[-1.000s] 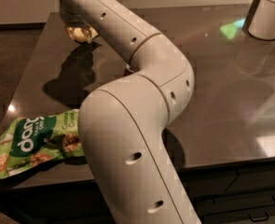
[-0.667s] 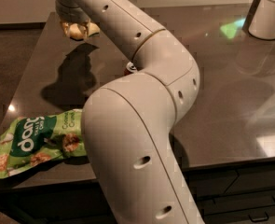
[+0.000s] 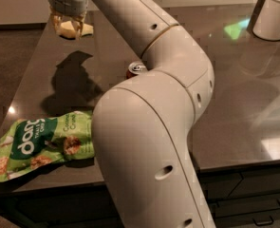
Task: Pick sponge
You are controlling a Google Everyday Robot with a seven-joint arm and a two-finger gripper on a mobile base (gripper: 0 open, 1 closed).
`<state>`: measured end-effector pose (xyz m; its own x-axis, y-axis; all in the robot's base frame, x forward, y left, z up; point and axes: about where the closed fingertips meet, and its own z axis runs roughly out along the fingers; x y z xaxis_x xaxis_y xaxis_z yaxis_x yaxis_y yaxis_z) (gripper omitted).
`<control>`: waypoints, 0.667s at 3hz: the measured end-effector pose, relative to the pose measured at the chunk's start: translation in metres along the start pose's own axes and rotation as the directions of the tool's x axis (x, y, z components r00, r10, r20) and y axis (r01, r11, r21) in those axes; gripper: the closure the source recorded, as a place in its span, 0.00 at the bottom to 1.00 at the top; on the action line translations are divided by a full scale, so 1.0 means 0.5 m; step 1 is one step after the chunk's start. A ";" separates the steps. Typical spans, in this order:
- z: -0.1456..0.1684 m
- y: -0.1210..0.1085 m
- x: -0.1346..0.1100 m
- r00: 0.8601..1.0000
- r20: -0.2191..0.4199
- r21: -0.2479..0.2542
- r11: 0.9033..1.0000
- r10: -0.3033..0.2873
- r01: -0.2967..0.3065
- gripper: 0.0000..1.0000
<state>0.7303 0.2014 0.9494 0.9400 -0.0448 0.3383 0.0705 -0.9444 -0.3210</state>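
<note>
The pale yellow sponge (image 3: 78,30) is at the far left of the dark table (image 3: 244,99), between the fingers of my gripper (image 3: 69,26). The gripper hangs at a tilt from the arm at the top left and is shut on the sponge. It appears to hold the sponge well above the table surface, and its shadow falls on the table below. Part of the sponge sticks out to the right of the fingers.
A red can (image 3: 136,70) stands mid-table, mostly hidden behind my arm. A green snack bag (image 3: 40,145) lies at the front left corner. A white container (image 3: 275,13) stands at the back right. My large arm covers the middle of the view.
The gripper has moved slightly left and up, with the sponge staying between its fingers. The arm has swung closer to the camera.
</note>
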 end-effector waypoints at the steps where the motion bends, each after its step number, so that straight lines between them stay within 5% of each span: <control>1: -0.024 -0.019 -0.027 0.999 0.040 0.033 0.999 -0.002 0.001 1.00; 2: -0.051 -0.028 -0.050 0.998 0.057 0.030 0.999 0.038 -0.040 1.00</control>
<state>0.6971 0.2072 0.9680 0.9596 -0.0622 0.2745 0.0428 -0.9317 -0.3606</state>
